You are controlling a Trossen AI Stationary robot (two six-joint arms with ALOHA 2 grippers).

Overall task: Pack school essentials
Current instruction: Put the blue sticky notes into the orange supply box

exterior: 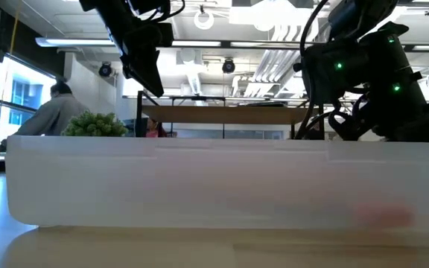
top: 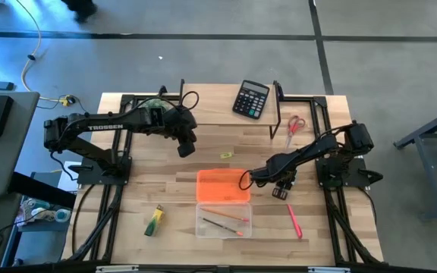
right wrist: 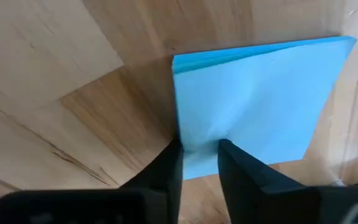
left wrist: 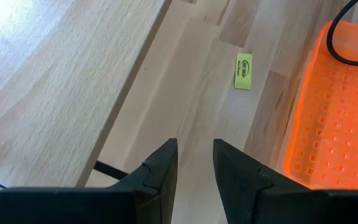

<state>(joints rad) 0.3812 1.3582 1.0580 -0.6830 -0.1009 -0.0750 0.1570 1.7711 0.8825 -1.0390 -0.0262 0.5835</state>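
My right gripper points steeply down near the orange lid's right side, closing on the light-blue note pad; in the high view the gripper hides the pad. My left gripper hangs only a little open and empty above the table, left of the tiny yellow piece. Two pencils lie in the clear box. The pink pen, green-yellow marker and red-handled scissors lie flat on the table. My right gripper is about to pinch the note pad's near edge, close to one corner, between its two fingers. The fingers come from above, slanting steeply down. The pad's blue top is creased just ahead of the fingers. Whether the pad is off the table, I cannot tell.
A black calculator stands at the far edge. A spiky green ball plant sits at the far left beneath my left arm. The clear box's wall fills the low view. Bare wood lies between the marker and the lid.
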